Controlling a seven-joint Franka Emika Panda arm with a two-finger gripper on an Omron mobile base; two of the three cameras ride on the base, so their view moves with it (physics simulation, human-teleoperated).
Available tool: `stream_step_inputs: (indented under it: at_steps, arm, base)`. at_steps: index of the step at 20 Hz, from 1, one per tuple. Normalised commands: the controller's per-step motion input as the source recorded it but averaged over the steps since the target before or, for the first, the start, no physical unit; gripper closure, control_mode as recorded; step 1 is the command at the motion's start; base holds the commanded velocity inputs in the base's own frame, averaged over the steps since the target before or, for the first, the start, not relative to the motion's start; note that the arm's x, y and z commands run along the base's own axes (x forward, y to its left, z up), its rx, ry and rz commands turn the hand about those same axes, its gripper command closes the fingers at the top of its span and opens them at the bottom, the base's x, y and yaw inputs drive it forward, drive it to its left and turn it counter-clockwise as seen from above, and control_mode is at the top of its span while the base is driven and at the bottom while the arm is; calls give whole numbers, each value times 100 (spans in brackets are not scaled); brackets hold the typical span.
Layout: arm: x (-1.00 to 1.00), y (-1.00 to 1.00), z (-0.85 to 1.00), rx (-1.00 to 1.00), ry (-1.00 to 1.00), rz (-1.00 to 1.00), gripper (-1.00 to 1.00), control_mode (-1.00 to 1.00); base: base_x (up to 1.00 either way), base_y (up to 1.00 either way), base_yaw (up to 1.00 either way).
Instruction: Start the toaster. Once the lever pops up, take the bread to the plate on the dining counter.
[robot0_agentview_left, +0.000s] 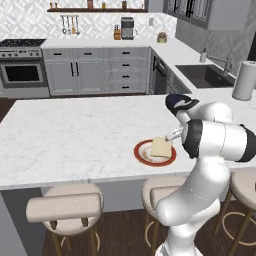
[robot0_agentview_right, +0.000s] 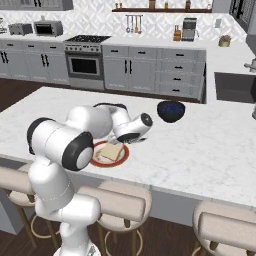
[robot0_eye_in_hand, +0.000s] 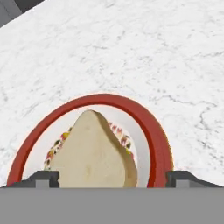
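The bread (robot0_eye_in_hand: 94, 153), a pale slice with a tan crust, rests on the plate (robot0_eye_in_hand: 154, 131), which has an orange-red rim. The plate (robot0_agentview_left: 141, 155) sits on the white marble dining counter (robot0_agentview_left: 75, 135), near its front edge. My gripper (robot0_eye_in_hand: 113, 178) hangs just over the plate, open, with one dark fingertip on each side of the slice and clear of it. From the right, the bread (robot0_agentview_right: 111, 151) and plate (robot0_agentview_right: 96, 162) show below my hand. The toaster (robot0_agentview_right: 21, 28) stands far off on the back worktop.
A dark blue bowl (robot0_agentview_left: 177, 102) sits on the counter just behind the plate. Padded stools (robot0_agentview_left: 65, 207) line the counter's front edge. A sink (robot0_agentview_left: 205, 75) and a paper towel roll (robot0_agentview_left: 244, 80) are on the right worktop. An oven-like appliance (robot0_agentview_right: 48, 28) stands beside the toaster.
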Motion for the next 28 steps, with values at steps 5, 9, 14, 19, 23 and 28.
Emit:
stream_step_inputs:
  at_steps: [5,9,14,19,23,28]
  arm:
    - [37,-16,2,-21,-9,-11,-100,-100]
    - [-41,-1,71,-16,-28,-6,-100,-100]
    - [-100,13,100,-1,-14,-1,-100,-100]
    - [-100,64,97,0,5,-4,-100,-100]
    - [-100,82,67,0,21,-2,-100,-100]
    - [-100,76,18,-2,20,-1,-100,-100]
  base:
    - [0,0,0]
    - [0,0,0]
    - [0,0,0]
    - [0,0,0]
    - [0,0,0]
    - [0,0,0]
